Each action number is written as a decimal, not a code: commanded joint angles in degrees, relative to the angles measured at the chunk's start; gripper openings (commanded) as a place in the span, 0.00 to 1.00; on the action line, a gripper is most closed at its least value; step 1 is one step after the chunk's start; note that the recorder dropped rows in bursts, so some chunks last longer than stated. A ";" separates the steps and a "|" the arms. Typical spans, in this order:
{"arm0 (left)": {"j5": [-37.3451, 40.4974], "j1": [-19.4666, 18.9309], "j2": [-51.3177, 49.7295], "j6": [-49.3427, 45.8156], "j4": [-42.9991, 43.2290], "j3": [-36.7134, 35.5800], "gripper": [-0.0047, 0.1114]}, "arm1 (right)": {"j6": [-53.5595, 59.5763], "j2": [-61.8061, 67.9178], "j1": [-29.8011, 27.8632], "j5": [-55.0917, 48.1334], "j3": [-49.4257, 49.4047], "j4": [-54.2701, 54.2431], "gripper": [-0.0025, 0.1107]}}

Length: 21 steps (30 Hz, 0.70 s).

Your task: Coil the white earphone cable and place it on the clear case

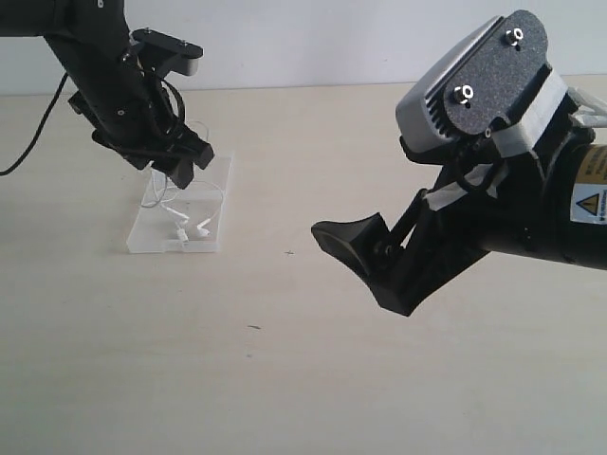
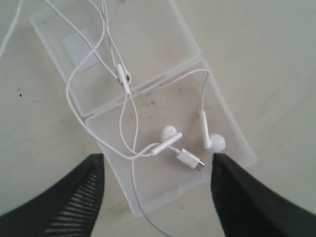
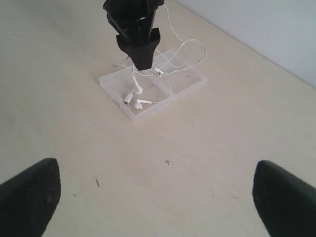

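Note:
The clear case point(image 1: 211, 210) lies open and flat on the table at the left, its two halves point(image 2: 163, 44) side by side, a white sticker point(image 2: 79, 47) on one. The white earphone cable point(image 2: 123, 79) lies in loose loops across both halves, with both earbuds point(image 2: 216, 142) and the plug point(image 2: 190, 159) on one half. One strand runs off the case's edge. My left gripper point(image 1: 182, 156) hovers just above the case, open, nothing between its fingers point(image 2: 69, 202). My right gripper point(image 1: 365, 261) hangs open over bare table at the right, well away from the case point(image 3: 190, 84).
A thick black robot cable point(image 1: 38, 128) hangs at the far left behind the left arm. A pale wall runs along the table's far edge point(image 1: 313, 87). Small dark specks point(image 3: 167, 161) mark the tabletop between the grippers.

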State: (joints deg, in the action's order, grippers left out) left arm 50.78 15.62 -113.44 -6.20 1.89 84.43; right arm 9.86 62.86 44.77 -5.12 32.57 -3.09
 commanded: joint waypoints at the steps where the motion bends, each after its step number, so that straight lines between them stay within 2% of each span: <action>1: 0.70 0.36 0.70 0.87 0.34 0.38 0.67 | 0.09 -0.13 0.06 0.29 -0.15 -0.09 0.95; 15: 3.13 0.36 4.60 0.25 -0.13 0.38 0.68 | -0.07 -0.13 0.06 0.53 -0.15 -0.09 0.95; 21: 3.61 0.36 7.26 -3.63 -6.78 0.38 0.68 | -0.07 -0.13 0.06 0.64 -0.15 0.02 0.95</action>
State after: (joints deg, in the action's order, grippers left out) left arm 54.02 15.62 -107.45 -7.71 -1.15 84.43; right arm 9.76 62.86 44.77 -5.12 32.57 -3.09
